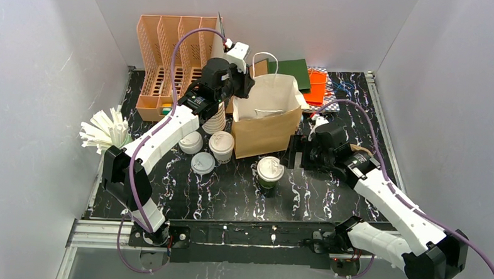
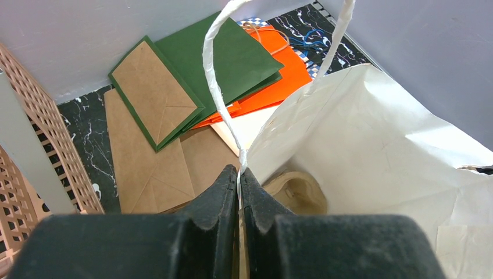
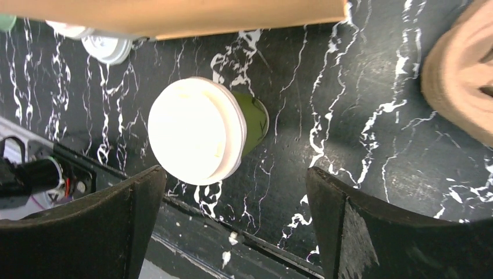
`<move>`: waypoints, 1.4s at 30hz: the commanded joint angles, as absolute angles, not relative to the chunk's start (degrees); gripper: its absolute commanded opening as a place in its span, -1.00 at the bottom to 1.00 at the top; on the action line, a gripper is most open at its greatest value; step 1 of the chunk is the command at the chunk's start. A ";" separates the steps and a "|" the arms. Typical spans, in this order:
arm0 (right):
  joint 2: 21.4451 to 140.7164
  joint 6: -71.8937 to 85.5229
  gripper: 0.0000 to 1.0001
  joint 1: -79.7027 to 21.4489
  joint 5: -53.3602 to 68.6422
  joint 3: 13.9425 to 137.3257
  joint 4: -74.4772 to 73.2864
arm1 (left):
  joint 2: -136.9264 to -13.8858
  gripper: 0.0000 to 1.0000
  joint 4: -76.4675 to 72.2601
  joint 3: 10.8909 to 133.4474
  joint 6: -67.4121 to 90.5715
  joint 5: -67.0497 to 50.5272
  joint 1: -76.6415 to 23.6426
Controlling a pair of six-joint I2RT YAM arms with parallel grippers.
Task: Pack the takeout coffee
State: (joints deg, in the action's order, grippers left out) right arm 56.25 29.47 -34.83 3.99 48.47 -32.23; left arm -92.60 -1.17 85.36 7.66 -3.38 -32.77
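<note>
So, surface (image 1: 330,193): dark and marbled. All the coffee that shows stands on it, so by my reading the packing proper has not begun.
Bag (image 1: 267,131): brown paper, upright mid-surface, its mouth up and gaping. No cup shows inside from above. The left wrist view catches a tan shape down in it, and I cannot tell what that is.
Left tool (image 2: 239,174): fingers pressed together on the white handle (image 2: 212,70), just where it meets the bag's rim. This looks like the holding-open job, and it seems in place.
Right tool (image 3: 232,177): spread wide and holding nothing, hanging to the right of the green cup with both fingers off to that side and touching neither wall.
Green cup (image 3: 197,129): capped with a white lid, upright on the surface just in front of the bag's near right corner, between the bag and the near edge. It is apart from the bag and not gripped.
White cup (image 1: 221,146): also capped, standing at the bag's near left corner, untouched.
Loose lids (image 1: 202,163): lying beside the white cup, no part of the load.
Done: bag held open, right tool on its way to the green cup.
Left: close on the green cup, lift it over the rim, set it down inside, then do the same for the white cup.
</note>
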 commanded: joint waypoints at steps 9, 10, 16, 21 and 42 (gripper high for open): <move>66.51 33.25 0.97 -39.39 -4.00 61.78 -40.47 | -91.19 -0.89 -3.08 87.12 7.03 -1.58 -33.05; 67.31 34.33 0.97 -41.74 -7.59 62.96 -40.81 | -91.15 -0.89 -3.08 87.15 7.03 -1.58 -33.05; 73.27 47.60 0.97 -49.48 -19.99 67.77 -44.43 | -90.99 -0.89 -2.81 87.17 7.03 -0.84 -33.04; 79.74 54.47 0.97 -58.24 -27.64 72.76 -48.45 | -90.60 -0.89 -2.72 86.50 8.60 -0.79 -33.05; 88.51 63.40 0.97 -62.49 -36.77 80.61 -61.23 | -88.38 -0.87 -2.74 84.33 7.59 1.44 -33.40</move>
